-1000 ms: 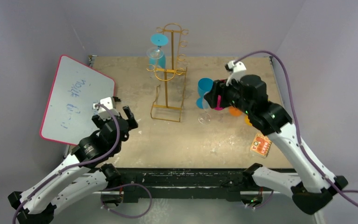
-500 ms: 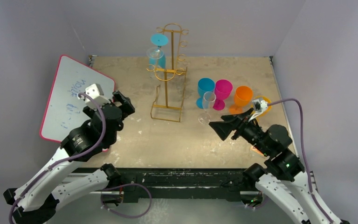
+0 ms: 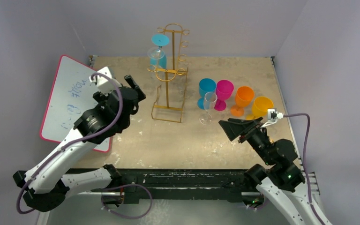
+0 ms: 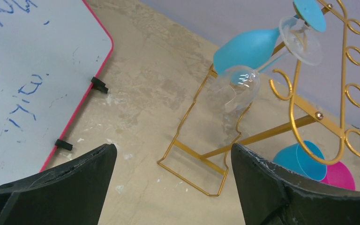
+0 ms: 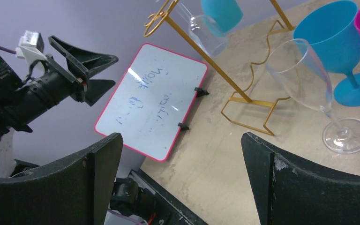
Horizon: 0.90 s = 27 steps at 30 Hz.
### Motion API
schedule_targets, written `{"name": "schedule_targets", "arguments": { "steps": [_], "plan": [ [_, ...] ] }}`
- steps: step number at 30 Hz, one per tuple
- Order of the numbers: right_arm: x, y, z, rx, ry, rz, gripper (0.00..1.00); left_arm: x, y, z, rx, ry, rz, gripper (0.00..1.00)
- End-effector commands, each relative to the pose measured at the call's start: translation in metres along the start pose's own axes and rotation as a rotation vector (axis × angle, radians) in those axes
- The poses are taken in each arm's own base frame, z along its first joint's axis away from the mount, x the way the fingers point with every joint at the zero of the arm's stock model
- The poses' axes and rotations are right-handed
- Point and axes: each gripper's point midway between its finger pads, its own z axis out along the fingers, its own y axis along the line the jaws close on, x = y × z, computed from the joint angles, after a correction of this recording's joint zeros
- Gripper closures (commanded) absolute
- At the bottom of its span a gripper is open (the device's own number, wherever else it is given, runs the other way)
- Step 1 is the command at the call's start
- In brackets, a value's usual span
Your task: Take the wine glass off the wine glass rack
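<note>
Jaws: left gripper (image 3: pixel 135 87) spread wide, empty; right gripper (image 3: pixel 236 130) also wide, holding nothing.
Surface: worn tan table (image 3: pixel 178 145), grey walls; whiteboard (image 3: pixel 72 101) at the left edge.
Wine glass: clear wine glass (image 4: pixel 238 85) hangs upside down on the wine glass rack (image 3: pixel 168 75), beside a blue glass (image 4: pixel 246 47).
Change: left gripper is nearer the rack; right gripper has drawn back from the standing glasses (image 3: pixel 225 96).
Pose: left arm reaches forward; right arm sits low, near right.
</note>
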Motion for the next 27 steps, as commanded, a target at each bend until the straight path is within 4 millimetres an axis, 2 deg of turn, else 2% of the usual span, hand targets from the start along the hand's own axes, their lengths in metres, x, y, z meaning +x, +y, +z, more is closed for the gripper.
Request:
{"name": "schedule_targets", "arguments": {
  "steps": [1,4,5,6,7,9,14,19,23,27],
  "plan": [
    [-0.019,0.008,0.011,0.057,-0.002,-0.067,0.00,-0.041,-0.024,0.002,0.003,-0.091,0.003,0.07],
    [-0.016,0.002,0.016,0.110,0.049,-0.096,0.00,-0.054,-0.044,0.010,0.005,-0.073,0.070,0.04],
    [-0.015,0.000,0.017,0.122,0.057,-0.099,0.00,-0.053,-0.049,0.022,-0.002,-0.044,0.097,0.03],
    [-0.015,-0.002,0.018,0.136,0.059,-0.097,0.00,-0.056,-0.048,0.036,-0.006,-0.005,0.086,0.03],
    [-0.015,-0.004,0.019,0.146,0.058,-0.095,0.00,-0.070,-0.035,0.055,-0.032,0.009,0.036,0.03],
    [-0.016,-0.006,0.018,0.157,0.046,-0.085,0.00,-0.081,-0.031,0.074,0.010,0.041,-0.021,0.03],
    [-0.020,-0.008,0.012,0.172,0.004,-0.024,0.00,-0.099,-0.068,0.094,0.269,0.110,-0.117,0.02],
    [-0.025,-0.011,0.008,0.199,-0.025,0.005,0.00,-0.100,-0.088,0.113,0.434,0.182,-0.292,0.03],
    [-0.030,-0.020,0.006,0.267,-0.054,0.057,0.00,-0.086,-0.104,0.116,0.535,0.250,-0.377,0.07],
    [-0.030,-0.019,0.010,0.250,-0.060,0.052,0.00,-0.079,-0.120,0.118,0.634,0.283,-0.427,0.10]
  ]
}}
